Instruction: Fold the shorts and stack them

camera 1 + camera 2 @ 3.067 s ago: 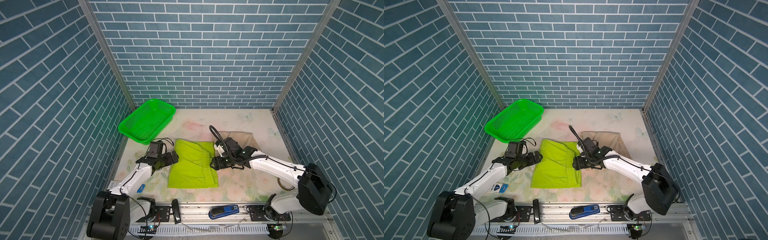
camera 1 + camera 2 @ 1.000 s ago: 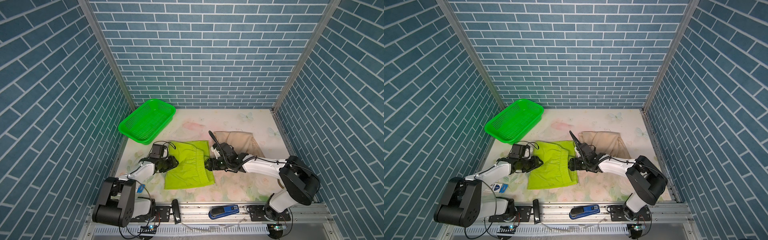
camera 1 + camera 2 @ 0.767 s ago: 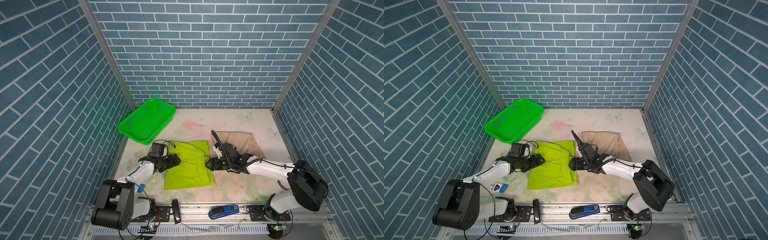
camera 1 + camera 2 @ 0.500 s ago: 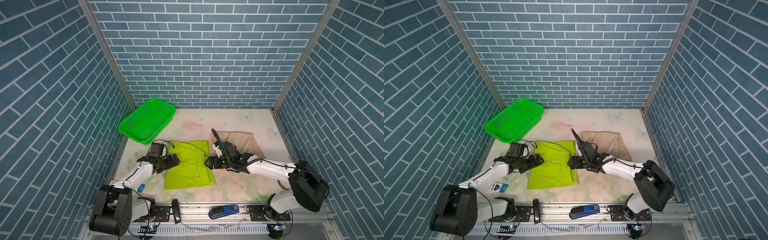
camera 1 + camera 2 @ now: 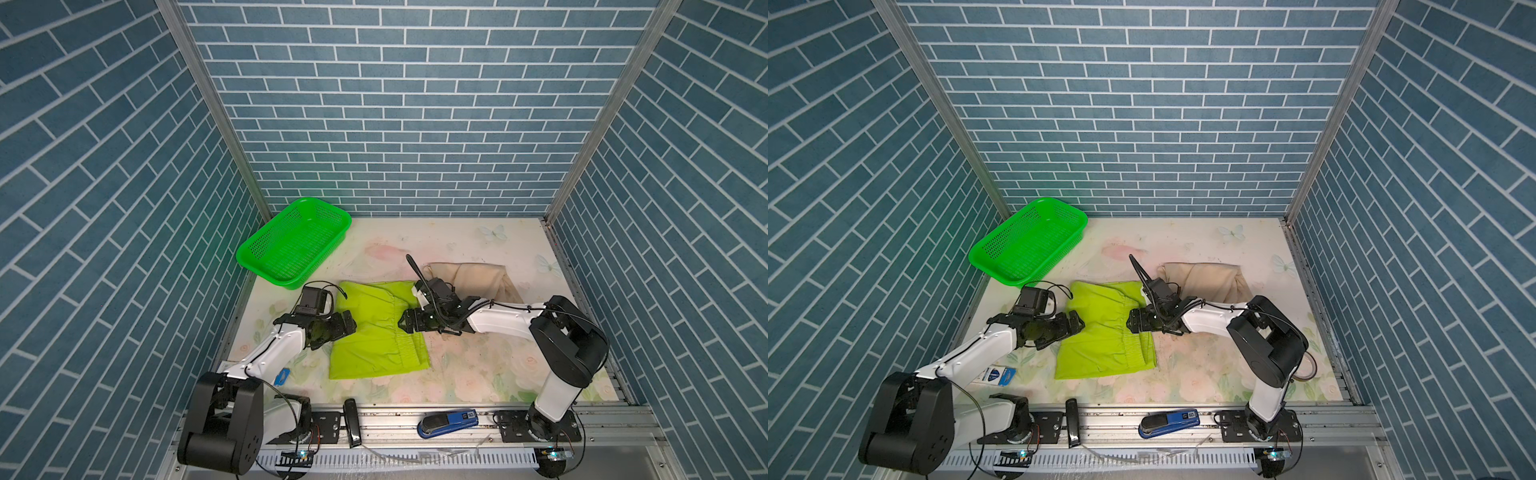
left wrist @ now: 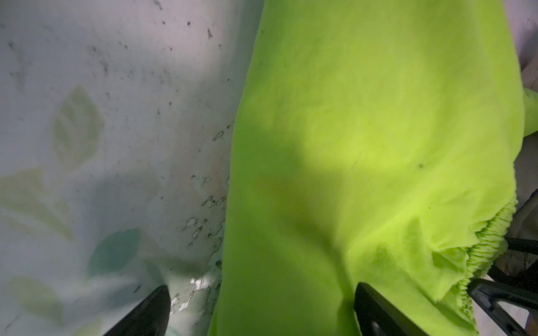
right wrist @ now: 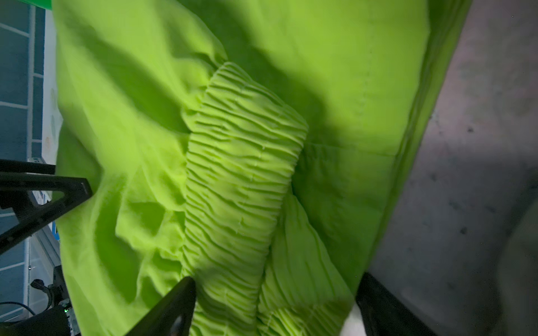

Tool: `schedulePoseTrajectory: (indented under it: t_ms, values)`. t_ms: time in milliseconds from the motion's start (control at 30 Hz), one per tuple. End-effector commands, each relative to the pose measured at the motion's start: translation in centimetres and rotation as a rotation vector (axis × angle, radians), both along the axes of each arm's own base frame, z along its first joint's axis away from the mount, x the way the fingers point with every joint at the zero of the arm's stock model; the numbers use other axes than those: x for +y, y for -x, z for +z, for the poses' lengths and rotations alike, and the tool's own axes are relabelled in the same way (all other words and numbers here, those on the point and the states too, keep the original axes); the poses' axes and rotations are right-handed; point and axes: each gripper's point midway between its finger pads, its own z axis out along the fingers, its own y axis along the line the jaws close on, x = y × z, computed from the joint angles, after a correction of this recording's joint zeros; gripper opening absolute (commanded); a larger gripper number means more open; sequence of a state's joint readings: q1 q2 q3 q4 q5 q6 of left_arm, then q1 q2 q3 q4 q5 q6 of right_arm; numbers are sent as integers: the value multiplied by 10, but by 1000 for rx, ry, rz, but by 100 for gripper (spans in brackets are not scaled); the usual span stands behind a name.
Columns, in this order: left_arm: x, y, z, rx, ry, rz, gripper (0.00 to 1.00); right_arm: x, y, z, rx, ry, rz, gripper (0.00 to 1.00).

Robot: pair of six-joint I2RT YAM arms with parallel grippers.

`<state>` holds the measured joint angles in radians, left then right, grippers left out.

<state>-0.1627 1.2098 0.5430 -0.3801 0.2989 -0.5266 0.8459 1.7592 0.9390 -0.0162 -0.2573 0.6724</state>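
Judging by the soft ripples and the gathered elastic, you should expect the lime green shorts (image 5: 376, 332) to be light, limp and a little stretchy. They will sag and can slide out of a loose pinch, though nothing here can break. They lie flat near the middle of the tabletop (image 5: 457, 374), apparently folded over once, with the ribbed waistband (image 7: 241, 174) bunched along their 3 o'clock side. The beige shorts (image 5: 469, 280) lie at about 2 o'clock from them, close by but not stacked, partly hidden behind the right arm.

Take hold at the thick parts, I'd say: the waistband or a doubled edge gives the fingers something to bite on. A pinch on a single layer will likely lift only the top ply.

Your left pincer (image 5: 347, 324) sits at the green pair's 9 o'clock edge with its jaws spread wide. In the left wrist view one finger is over bare tabletop and the other over cloth, with the cloth's edge between them — nothing is clamped. Your right pincer (image 5: 405, 322) is at the 3 o'clock edge, also spread wide and straddling the waistband in its wrist view, with nothing in its grip. Whether any fingertip rests on the cloth, I cannot tell.
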Motion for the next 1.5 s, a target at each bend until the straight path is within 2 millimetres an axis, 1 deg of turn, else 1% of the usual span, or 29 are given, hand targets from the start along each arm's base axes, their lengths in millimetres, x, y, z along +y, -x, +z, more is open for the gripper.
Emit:
schedulePoseTrajectory:
  t_ms: [0, 67, 133, 167, 233, 300, 333, 400, 433, 467, 500, 533, 633, 700, 733, 800, 833, 1033, 1133, 1200, 1300, 1400, 1467]
  values:
    - [3, 4, -6, 9, -3, 19, 100, 3, 2, -17, 34, 7, 19, 87]
    - [-1, 4, -10, 5, 22, 15, 100, 7, 4, -19, 42, -25, 17, 86]
    - [-3, 4, -14, -1, 39, 12, 100, 9, 5, -21, 52, -51, 11, 81]
    - [-5, 3, -15, -6, 49, 10, 100, 11, 7, -22, 62, -70, 12, 77]
    - [-7, 3, -18, -5, 61, 6, 100, 16, 8, -22, 77, -106, 8, 64]
    - [-10, 3, -19, -5, 76, -4, 95, 21, 7, -20, 82, -146, 3, 48]
    - [-11, 4, -19, -5, 83, -8, 91, 24, 7, -20, 84, -160, 5, 37]
    - [-13, 5, -18, -6, 93, -13, 81, 29, 5, -15, 80, -188, 10, 16]
    - [-14, 6, -18, -7, 98, -15, 73, 31, 5, -12, 76, -201, 13, 8]
    - [-15, 7, -17, -8, 101, -17, 62, 33, 3, -9, 67, -209, 14, 2]
    - [-15, 8, -17, -9, 104, -19, 51, 34, 2, -6, 60, -214, 17, 0]
    - [-15, 9, -16, -9, 105, -21, 41, 34, -1, -2, 50, -217, 16, 0]
    - [-17, 9, -9, -23, 114, -31, 23, 36, -9, 14, 23, -237, 11, 0]
    - [-21, 6, -2, -31, 124, -42, 16, 37, -13, 23, 20, -242, 11, 0]
    - [-23, 4, 3, -40, 129, -50, 10, 36, -14, 28, 24, -236, 13, 0]
    - [-28, 0, 12, -52, 133, -63, 5, 32, -18, 39, 27, -217, 17, 0]
    - [-31, -2, 17, -59, 136, -70, 0, 30, -20, 46, 25, -203, 19, 0]
    - [-52, -14, 45, -75, 184, -88, 0, 8, -37, 89, 11, -142, 18, 0]
    - [-66, -21, 64, -84, 153, -128, 0, -5, -44, 110, 18, -133, 21, 0]
    - [-82, -24, 76, -90, 104, -177, 0, -16, -48, 123, 3, -116, 17, 0]
    - [-112, -31, 87, -78, 113, -227, 0, -37, -55, 139, -1, -89, -4, 0]
    - [-142, -43, 94, -80, 109, -278, 0, -66, -66, 156, -17, -83, -53, 0]
    - [-165, -50, 102, -94, 88, -323, 0, -88, -73, 167, -27, -83, -88, 0]
